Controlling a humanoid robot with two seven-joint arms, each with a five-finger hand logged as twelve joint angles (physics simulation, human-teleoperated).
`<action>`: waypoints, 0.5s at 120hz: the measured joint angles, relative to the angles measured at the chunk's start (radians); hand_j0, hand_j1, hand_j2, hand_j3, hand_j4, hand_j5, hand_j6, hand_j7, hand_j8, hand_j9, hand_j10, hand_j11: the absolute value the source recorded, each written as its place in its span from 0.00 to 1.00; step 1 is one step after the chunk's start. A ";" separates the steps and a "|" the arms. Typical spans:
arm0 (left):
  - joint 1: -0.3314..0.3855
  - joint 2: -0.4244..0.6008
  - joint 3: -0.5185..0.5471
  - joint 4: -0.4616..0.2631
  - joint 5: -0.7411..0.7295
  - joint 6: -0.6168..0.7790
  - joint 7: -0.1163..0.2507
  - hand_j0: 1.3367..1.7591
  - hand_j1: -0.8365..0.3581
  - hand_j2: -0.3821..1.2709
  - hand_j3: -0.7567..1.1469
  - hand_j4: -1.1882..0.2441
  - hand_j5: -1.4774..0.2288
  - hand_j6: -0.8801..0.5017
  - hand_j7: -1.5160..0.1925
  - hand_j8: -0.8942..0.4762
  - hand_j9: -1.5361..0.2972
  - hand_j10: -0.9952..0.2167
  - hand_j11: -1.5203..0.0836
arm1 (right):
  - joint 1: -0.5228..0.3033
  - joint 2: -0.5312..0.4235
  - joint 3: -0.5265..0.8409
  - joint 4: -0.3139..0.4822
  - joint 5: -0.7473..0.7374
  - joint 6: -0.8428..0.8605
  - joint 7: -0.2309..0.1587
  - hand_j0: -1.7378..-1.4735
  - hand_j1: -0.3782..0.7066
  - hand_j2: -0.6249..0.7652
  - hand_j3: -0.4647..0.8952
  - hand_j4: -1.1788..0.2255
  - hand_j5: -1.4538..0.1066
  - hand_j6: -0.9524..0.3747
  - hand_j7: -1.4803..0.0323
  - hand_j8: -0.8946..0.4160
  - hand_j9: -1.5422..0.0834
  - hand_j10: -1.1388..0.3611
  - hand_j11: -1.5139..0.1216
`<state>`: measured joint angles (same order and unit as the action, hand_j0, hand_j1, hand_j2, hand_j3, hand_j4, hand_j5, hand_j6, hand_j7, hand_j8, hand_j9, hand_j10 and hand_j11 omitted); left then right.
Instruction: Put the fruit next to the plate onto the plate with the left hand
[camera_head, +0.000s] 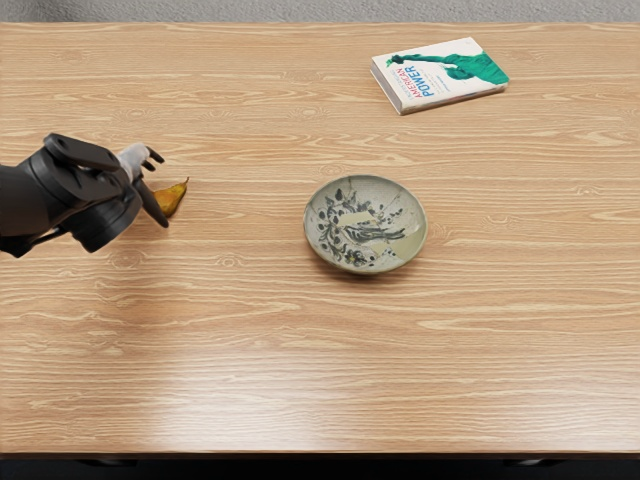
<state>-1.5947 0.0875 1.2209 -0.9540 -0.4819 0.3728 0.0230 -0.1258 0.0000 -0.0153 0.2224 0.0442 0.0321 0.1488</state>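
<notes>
You have the left hand (115, 190) at the fruit (174, 196) in the frame's mid-left, its grip impossible to tell, and the fruit lies well apart from the plate (313, 215) at centre, so lift, carry and placing remain.

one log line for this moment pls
phase: reach | left robot hand: at fruit, grasp unclear | fruit: on table, left of plate, not on it | right robot hand: not in view
</notes>
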 joint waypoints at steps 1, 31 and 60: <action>0.001 -0.001 0.000 0.000 0.000 0.000 0.000 0.76 0.74 0.26 0.40 0.65 0.67 0.45 0.70 0.47 0.66 0.61 0.74 | 0.000 0.000 0.000 0.000 0.000 0.000 0.000 0.30 0.04 0.45 0.34 0.83 0.93 0.71 0.97 0.68 0.94 0.75 0.92; 0.020 -0.012 -0.001 0.024 0.003 -0.001 0.000 0.76 0.74 0.26 0.40 0.65 0.67 0.45 0.69 0.47 0.66 0.61 0.74 | 0.000 0.000 0.000 0.000 0.000 0.000 0.000 0.30 0.04 0.45 0.34 0.83 0.93 0.71 0.97 0.68 0.94 0.75 0.92; 0.027 -0.019 -0.001 0.037 0.003 -0.002 0.000 0.76 0.74 0.26 0.40 0.65 0.67 0.45 0.69 0.47 0.66 0.61 0.74 | 0.000 0.000 0.000 0.000 0.000 0.000 0.000 0.30 0.04 0.45 0.34 0.83 0.93 0.71 0.97 0.68 0.94 0.75 0.92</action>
<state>-1.5677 0.0690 1.2195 -0.9168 -0.4787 0.3712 0.0230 -0.1258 0.0000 -0.0153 0.2224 0.0444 0.0318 0.1488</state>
